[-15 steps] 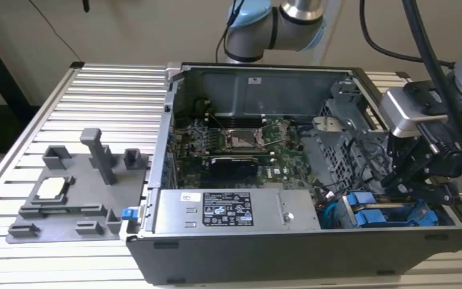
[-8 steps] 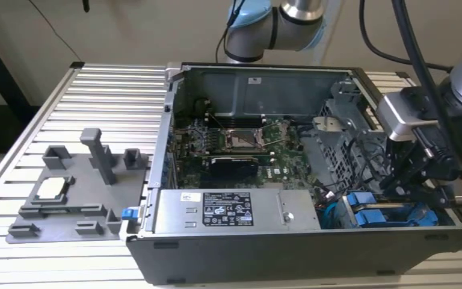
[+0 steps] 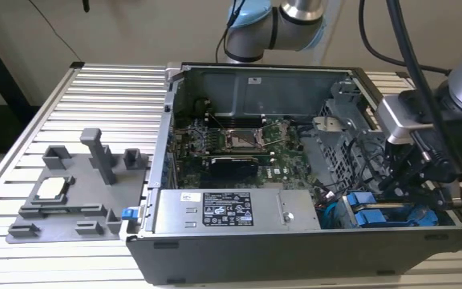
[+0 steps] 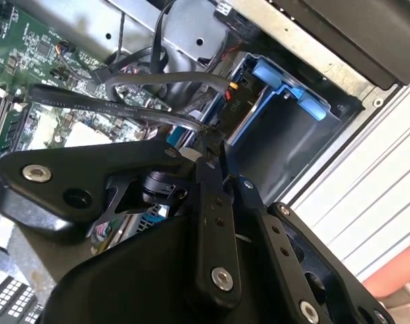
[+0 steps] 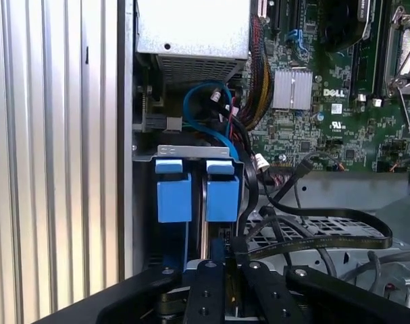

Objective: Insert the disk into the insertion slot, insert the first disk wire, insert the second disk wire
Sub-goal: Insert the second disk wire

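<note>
Open black computer case [image 3: 311,253] on the ribbed aluminium table [image 3: 103,96]. Grey sheet-metal drive-cage bay [image 5: 194,151] sits in the case corner nearest the exterior view's right. Bright blue plastic disk carrier [image 5: 173,189] is already seated in it, tabs facing outward, long axis running into the bay. Black gripper [image 5: 223,266] hangs directly over the tabs, w/ a black flat cable [image 5: 313,236] alongside; it's clenched.

gripper [image 3: 432,180] fingertips inside case | disk [image 5: 191,196] mostly hidden in slot [image 5: 184,152] | arm cut off by edge
</note>
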`<state>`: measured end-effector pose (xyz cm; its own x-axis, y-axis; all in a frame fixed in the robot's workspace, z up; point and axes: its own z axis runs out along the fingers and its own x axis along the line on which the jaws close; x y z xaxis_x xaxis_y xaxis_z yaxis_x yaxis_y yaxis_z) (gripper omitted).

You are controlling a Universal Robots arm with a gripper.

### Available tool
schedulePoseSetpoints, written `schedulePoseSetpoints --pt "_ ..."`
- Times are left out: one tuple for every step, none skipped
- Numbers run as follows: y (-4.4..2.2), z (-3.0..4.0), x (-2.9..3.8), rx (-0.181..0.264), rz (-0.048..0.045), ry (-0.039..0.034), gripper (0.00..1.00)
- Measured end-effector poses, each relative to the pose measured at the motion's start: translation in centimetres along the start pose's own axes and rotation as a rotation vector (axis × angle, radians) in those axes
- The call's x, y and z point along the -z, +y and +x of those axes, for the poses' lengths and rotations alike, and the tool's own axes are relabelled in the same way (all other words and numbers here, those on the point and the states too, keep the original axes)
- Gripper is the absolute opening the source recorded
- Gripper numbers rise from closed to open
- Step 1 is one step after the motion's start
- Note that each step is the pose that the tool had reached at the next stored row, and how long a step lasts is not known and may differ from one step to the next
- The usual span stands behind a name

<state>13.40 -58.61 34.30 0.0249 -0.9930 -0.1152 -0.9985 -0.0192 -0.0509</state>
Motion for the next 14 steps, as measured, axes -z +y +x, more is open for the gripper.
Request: schedulePoseSetpoints --pt "-0.01 0.01 -0.03 0.0 0.0 -0.0007 0.16" --pt "-0.03 0.01 -0.07 0.0 0.0001 -0.0022 0.16" --pt "-0.06 0.0 -0.1 -0.001 0.0001 -0.0039 0.16" --pt "-0.09 -0.01 -0.12 -0.001 0.0002 -0.0054 0.16" --pt "-0.12 -0.02 -0.13 -0.001 0.0002 -0.0062 0.16" --pt "-0.13 -0.03 -0.14 -0.001 0.0002 -0.0069 0.16" --pt "-0.14 -0.03 -0.19 -0.001 0.0003 -0.0075 0.16" --pt "-0.14 -0.03 -0.22 -0.001 0.0003 -0.0074 0.16" --pt "-0.15 -0.03 -0.25 -0.001 0.0002 -0.0071 0.16" --pt "-0.16 -0.03 -0.29 -0.002 0.0003 -0.0069 0.16" --pt "-0.16 -0.02 -0.35 -0.002 0.0004 -0.007 0.16" --pt "-0.16 -0.01 -0.52 -0.002 0.0004 -0.0091 0.16" --pt "-0.15 0.0 -0.56 -0.002 0.0004 -0.0084 0.16" --pt "-0.15 0.0 -0.59 -0.002 0.0004 -0.0076 0.16"
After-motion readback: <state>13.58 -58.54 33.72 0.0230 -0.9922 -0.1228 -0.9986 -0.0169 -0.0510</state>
